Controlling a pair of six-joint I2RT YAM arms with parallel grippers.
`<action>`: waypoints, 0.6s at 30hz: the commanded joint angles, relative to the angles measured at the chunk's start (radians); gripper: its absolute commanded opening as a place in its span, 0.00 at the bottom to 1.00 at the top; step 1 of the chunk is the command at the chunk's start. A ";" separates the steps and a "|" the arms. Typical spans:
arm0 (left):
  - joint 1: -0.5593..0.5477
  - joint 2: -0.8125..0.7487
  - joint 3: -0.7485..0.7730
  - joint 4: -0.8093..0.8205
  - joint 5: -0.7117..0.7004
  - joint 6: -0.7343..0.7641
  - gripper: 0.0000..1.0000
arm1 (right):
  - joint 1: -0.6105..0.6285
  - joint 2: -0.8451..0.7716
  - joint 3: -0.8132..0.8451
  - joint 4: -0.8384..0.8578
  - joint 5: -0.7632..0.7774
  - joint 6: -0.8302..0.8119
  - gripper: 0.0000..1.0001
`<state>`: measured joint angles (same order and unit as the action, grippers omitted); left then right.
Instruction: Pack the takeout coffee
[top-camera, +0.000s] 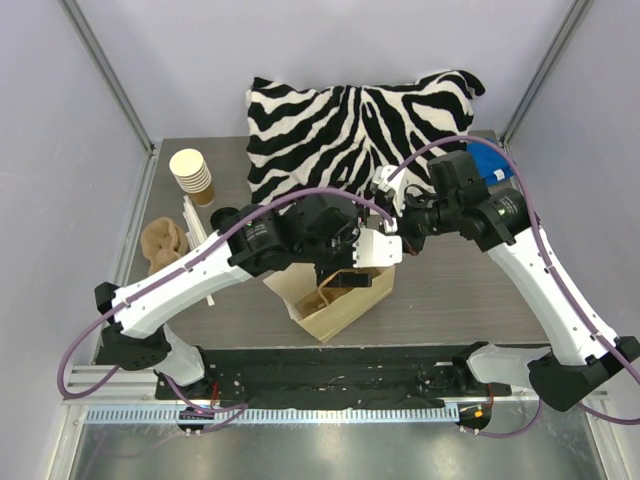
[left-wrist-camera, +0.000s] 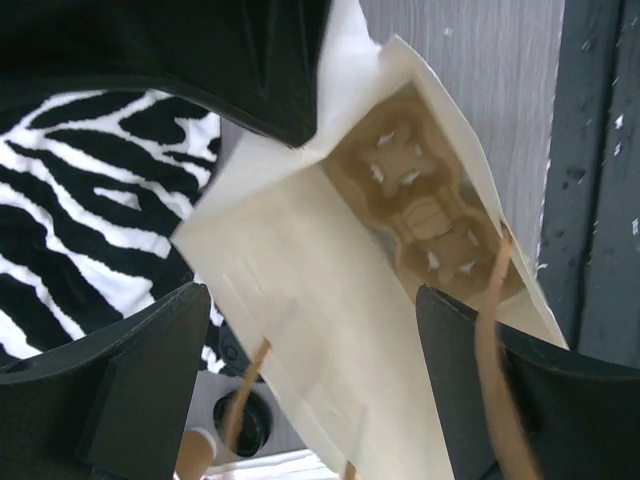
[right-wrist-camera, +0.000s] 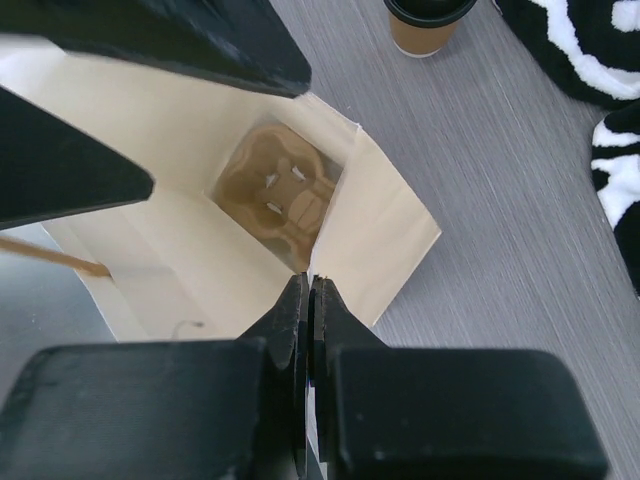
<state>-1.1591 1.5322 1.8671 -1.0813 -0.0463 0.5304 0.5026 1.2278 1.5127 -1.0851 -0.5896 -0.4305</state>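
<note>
My right gripper (right-wrist-camera: 308, 300) is clamped on the paper bag's (right-wrist-camera: 390, 230) rim; my left gripper (left-wrist-camera: 310, 300) hangs above the bag's mouth, fingers wide apart, empty; a cup tray (right-wrist-camera: 285, 190) lies inside the bag; the coffee (right-wrist-camera: 428, 22) stands outside the bag, beyond it, not yet packed.

Lab: walled cell (top-camera: 50, 150), alu rail (top-camera: 330, 413)
</note>
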 joint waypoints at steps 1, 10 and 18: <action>-0.043 -0.041 -0.063 0.034 -0.088 0.109 0.89 | -0.001 -0.027 0.012 0.024 -0.021 -0.017 0.01; -0.082 -0.121 -0.174 0.158 -0.225 0.284 0.91 | -0.001 -0.044 -0.040 0.022 -0.016 -0.065 0.01; -0.136 -0.188 -0.279 0.279 -0.377 0.503 0.91 | -0.003 -0.059 -0.068 0.016 -0.007 -0.097 0.01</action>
<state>-1.2671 1.3994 1.6367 -0.9215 -0.3180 0.8902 0.5018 1.2018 1.4425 -1.0859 -0.5884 -0.4992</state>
